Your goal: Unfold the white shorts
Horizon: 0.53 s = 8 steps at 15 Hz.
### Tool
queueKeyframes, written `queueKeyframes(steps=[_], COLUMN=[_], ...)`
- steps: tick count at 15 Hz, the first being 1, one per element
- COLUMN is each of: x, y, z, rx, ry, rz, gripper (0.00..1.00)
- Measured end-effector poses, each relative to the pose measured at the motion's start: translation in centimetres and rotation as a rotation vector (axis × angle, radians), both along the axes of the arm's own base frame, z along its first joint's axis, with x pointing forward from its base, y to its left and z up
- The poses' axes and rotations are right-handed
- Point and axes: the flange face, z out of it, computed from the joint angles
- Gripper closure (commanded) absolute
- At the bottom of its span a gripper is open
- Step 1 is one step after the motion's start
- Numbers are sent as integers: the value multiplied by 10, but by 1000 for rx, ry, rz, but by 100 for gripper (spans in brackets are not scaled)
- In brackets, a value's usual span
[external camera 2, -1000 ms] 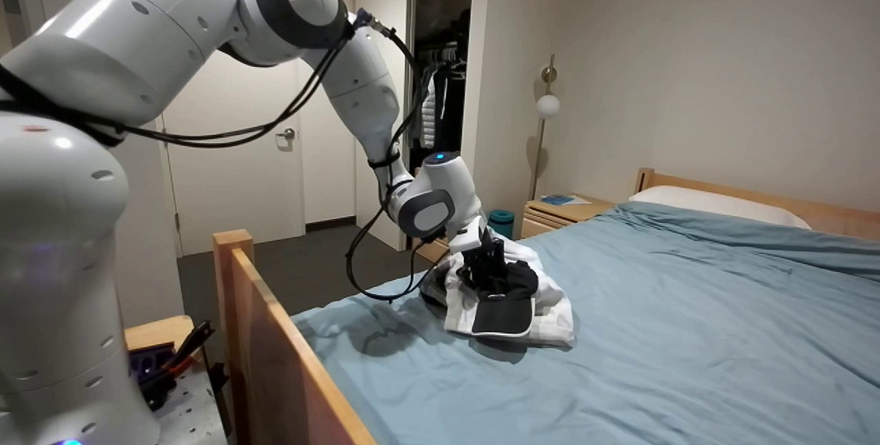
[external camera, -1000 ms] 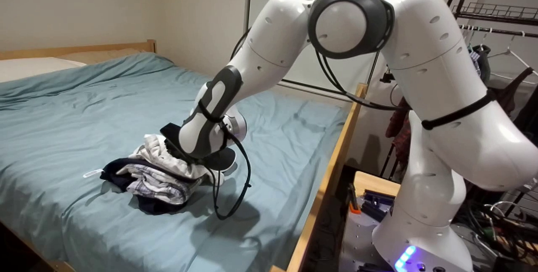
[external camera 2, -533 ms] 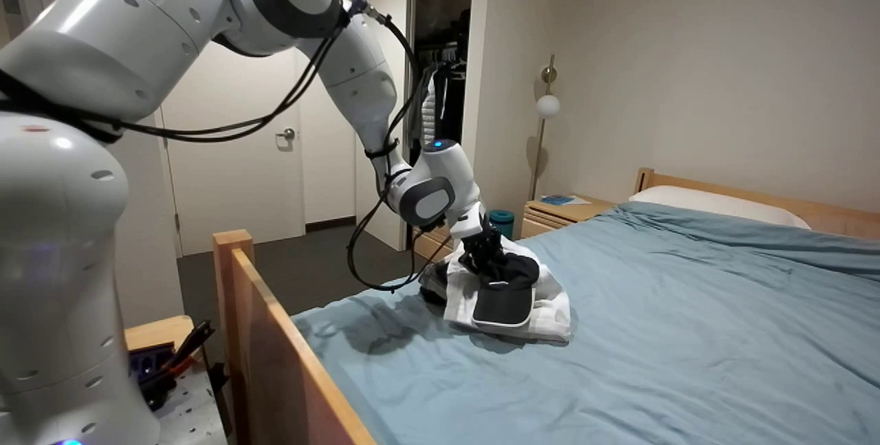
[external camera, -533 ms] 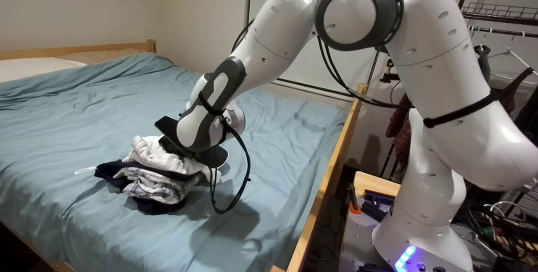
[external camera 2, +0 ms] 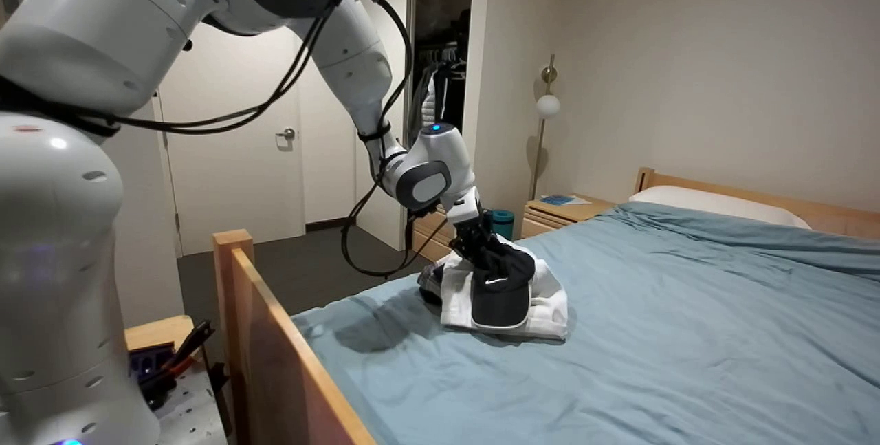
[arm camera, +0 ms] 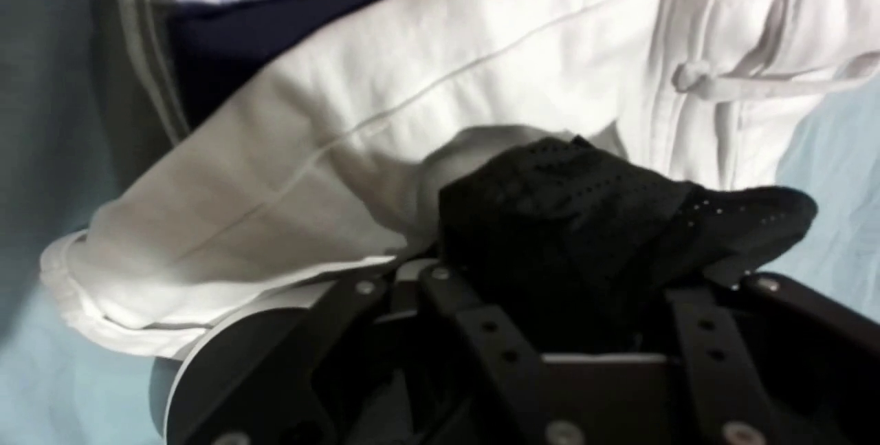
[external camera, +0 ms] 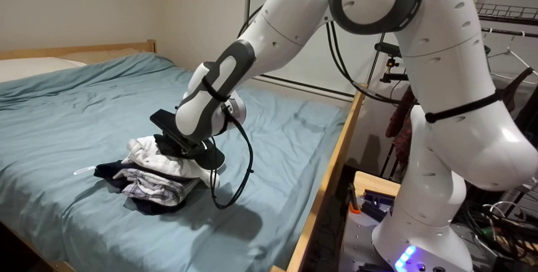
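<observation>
One blue-covered surface point(external camera 2: 687, 335) bore a clothes pile point(external camera: 155, 183), the white shorts point(arm camera: 495, 60) lying folded uppermost among the garments. The end effector point(external camera 2: 479, 247), closed only partway, appeared to have a bunched-up black cap point(external camera 2: 505, 294) pinched over the shorts. Clearing it away was probably the current step; the unfolding itself looked all left to do.

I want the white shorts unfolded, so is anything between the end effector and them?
Yes: the cap sits between the end effector and the white shorts, covering part of them. Whether the cap is gripped isn't clear.
</observation>
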Motion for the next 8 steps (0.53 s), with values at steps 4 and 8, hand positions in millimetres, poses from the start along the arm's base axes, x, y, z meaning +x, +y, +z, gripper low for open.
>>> queueKeyframes(steps=[4, 8], x=[0, 0], y=[-2, -18], z=[-2, -9], rx=[8, -7], ry=[30, 53], rz=[58, 82], gripper=[0, 25])
